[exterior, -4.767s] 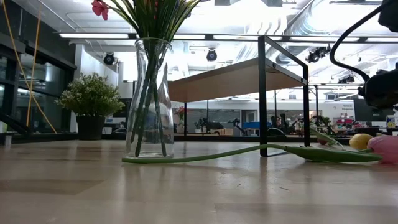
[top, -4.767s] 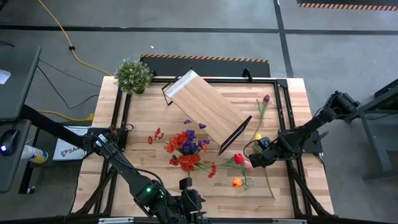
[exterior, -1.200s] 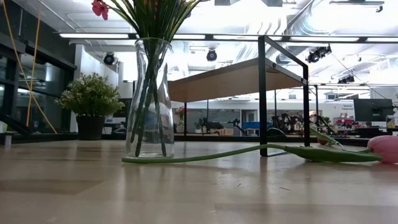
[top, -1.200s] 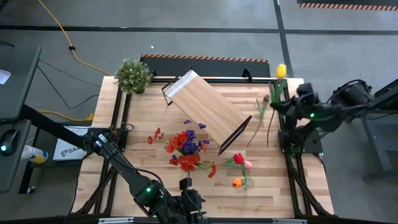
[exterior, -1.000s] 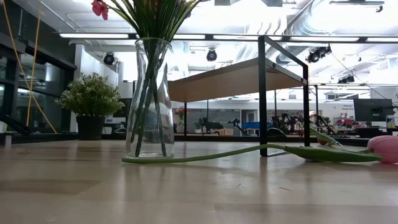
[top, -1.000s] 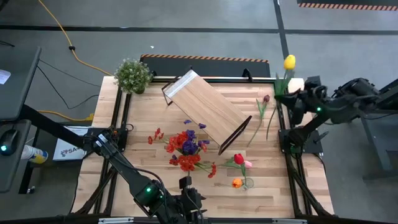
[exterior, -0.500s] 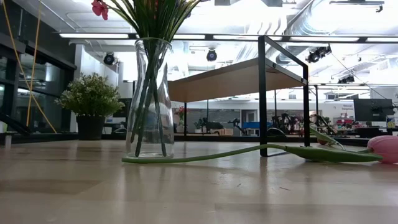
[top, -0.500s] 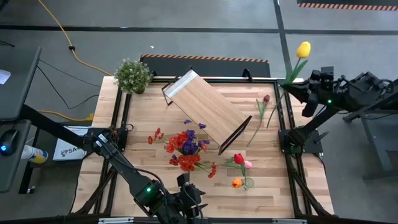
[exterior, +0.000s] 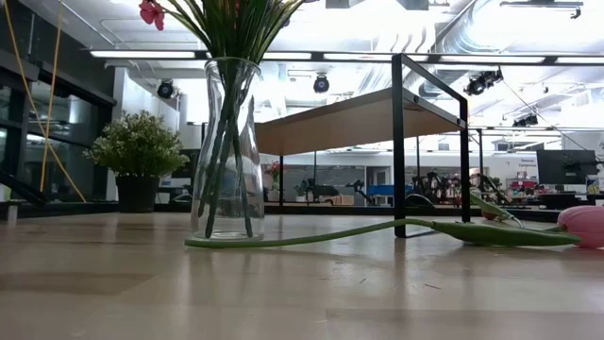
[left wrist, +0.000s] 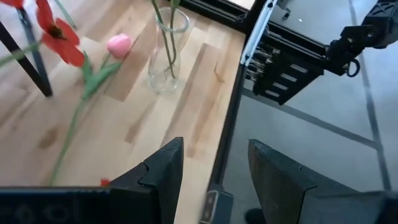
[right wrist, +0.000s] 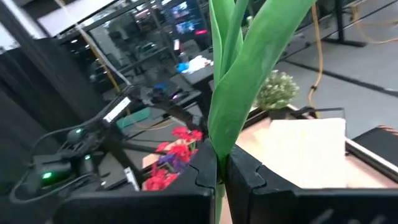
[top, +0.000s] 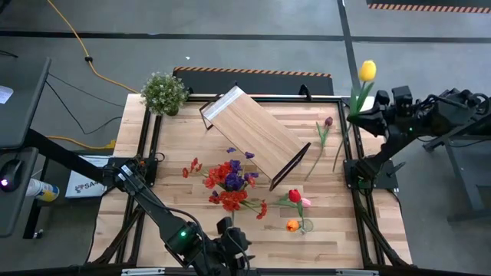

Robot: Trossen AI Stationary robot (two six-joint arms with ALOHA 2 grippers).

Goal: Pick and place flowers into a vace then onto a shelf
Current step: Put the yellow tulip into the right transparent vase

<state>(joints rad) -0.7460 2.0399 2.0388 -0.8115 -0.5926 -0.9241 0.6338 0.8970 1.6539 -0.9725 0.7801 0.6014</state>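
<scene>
Right end effector raised above the desk's right edge, fingers pressed together on the stem of a yellow tulip; bloom points up past the far desk rim, stem hangs down toward the desk surface; in the right wrist view green leaves rise straight out from between the closed fingers.

Left end effector low at the near desk edge, jaws about half apart, nothing between them; its wrist view looks over a glass vase with stems in it, a pink tulip and a red bloom of the bunch close by.

Vase stands upright near desk centre, holding a bunch of red and purple flowers; a long green stem lies flat at its base.

Shelf sits askew on the desk behind the vase, black legs at both ends.

Loose on the desk: maroon tulip at right; pink tulip and orange tulip close together, near right; small red sprig left of the vase, seemingly detached, hard to tell from above.

Potted plant at the far left corner.
</scene>
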